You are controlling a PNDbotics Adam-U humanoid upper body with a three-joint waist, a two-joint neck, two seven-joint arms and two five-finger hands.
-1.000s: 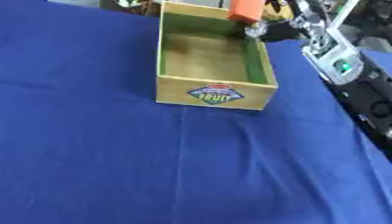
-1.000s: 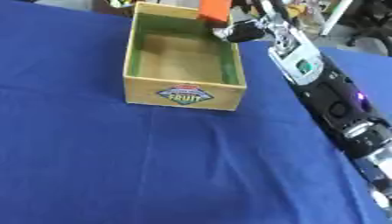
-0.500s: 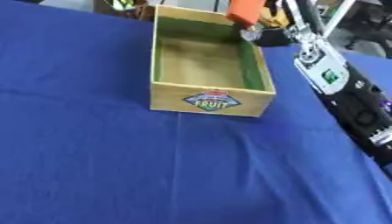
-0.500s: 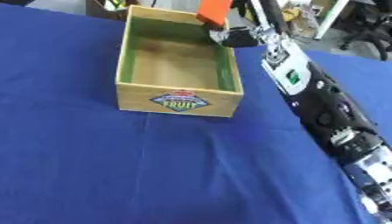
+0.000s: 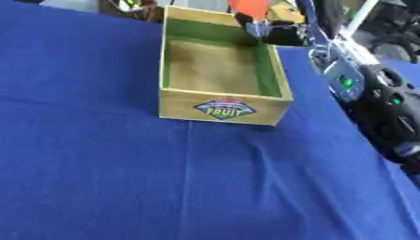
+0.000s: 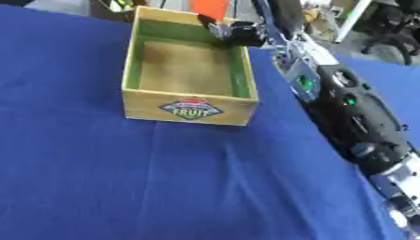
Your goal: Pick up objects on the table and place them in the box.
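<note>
Right hand [image 6: 238,32] is what I'm working with, its fingers curled round an orange object [image 6: 210,7] that it holds over the far right corner of the box [image 6: 190,108], above the rim and partly cut off by the top edge of my view (I can't make out more than its colour and flat-sided shape). From where I sit, the wooden box stands open-topped on the blue cloth [image 5: 107,187], green along its inner walls, with a "FRUIT" label [image 5: 225,108] on its near face, and my black right arm [image 6: 353,117] stretches along its right side.
</note>
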